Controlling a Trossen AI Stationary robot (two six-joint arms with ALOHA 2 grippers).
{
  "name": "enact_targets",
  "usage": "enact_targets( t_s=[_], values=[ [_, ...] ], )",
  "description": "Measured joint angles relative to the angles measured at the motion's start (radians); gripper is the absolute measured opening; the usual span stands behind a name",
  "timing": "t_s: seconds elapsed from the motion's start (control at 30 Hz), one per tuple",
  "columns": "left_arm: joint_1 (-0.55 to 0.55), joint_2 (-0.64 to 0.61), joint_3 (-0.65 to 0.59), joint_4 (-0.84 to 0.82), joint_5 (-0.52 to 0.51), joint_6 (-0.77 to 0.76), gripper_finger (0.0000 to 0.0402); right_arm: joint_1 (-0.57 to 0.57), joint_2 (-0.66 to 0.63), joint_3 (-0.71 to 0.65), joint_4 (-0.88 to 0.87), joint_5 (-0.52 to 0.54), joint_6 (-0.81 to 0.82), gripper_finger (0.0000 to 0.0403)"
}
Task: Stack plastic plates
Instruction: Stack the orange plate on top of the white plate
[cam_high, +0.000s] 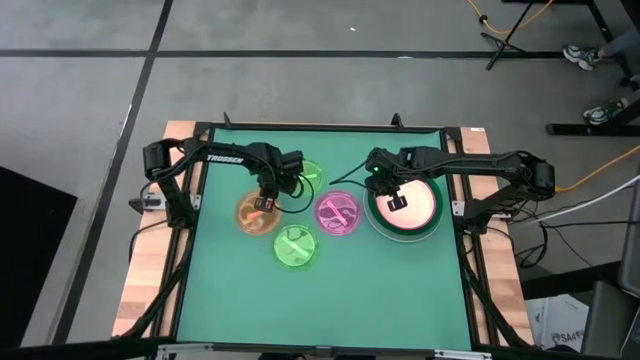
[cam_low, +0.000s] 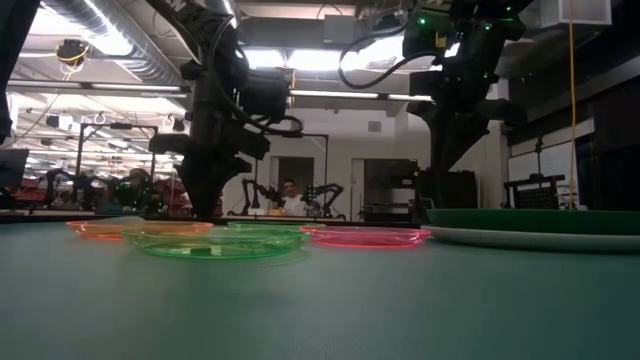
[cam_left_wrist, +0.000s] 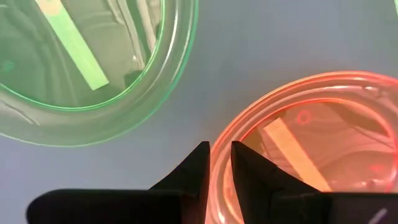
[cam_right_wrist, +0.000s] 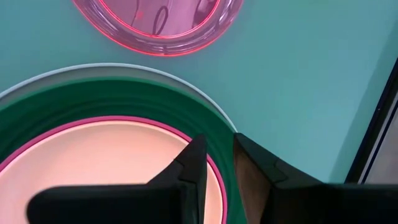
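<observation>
Four small translucent plates lie flat on the green table: orange (cam_high: 256, 214), pink (cam_high: 338, 213) and two lime green (cam_high: 305, 177) (cam_high: 296, 247). To the right is a stack of large plates: pale blue rim (cam_right_wrist: 155, 70) lowest, then dark green (cam_high: 433, 222), a thin pink edge (cam_right_wrist: 124, 119) and the cream plate (cam_high: 415, 205) on top. My left gripper (cam_left_wrist: 221, 154) is down at the orange plate (cam_left_wrist: 323, 124). My right gripper (cam_right_wrist: 217, 149) hangs above the stack's top rim. Both show only a narrow gap. My left gripper is just above the orange plate's rim (cam_left_wrist: 217, 186), slightly open. The plate lies flat on the table (cam_low: 120, 228). My right gripper is lined up over the cream plate's rim (cam_right_wrist: 180, 146), where the pink edge runs into the gap. It comes from above, one finger over the cream face and one over the dark green. The plate rests on the stack.
The far lime plate (cam_left_wrist: 93, 68) lies close beside the orange one. The pink plate (cam_right_wrist: 155, 25) lies just left of the stack. The table's black frame (cam_right_wrist: 373, 124) runs near the stack's right side. Green table stretches toward the near edge (cam_high: 330, 310). A person (cam_low: 291, 200) sits in the room beyond.
</observation>
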Motion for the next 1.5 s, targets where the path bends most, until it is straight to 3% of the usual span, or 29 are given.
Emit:
enact_targets(
  t_s=[0.37, 0.6, 0.9, 1.5],
  values=[
    [0.036, 0.000, 0.001, 0.000, 0.000, 0.005, 0.0060, 0.000, 0.000, 0.000, 0.000, 0.000, 0.000, 0.0069],
    [0.057, 0.000, 0.001, -0.010, 0.068, 0.042, 0.0060, 0.000, 0.000, 0.000, 0.000, 0.000, 0.000, 0.0069],
    [0.060, 0.000, 0.001, -0.014, 0.070, 0.135, 0.0060, 0.000, 0.000, 0.000, -0.001, -0.001, 0.000, 0.0069],
    [0.060, -0.002, -0.062, 0.007, 0.070, 0.134, 0.0060, 0.000, 0.000, 0.000, -0.001, -0.002, 0.000, 0.0069]
  ],
)
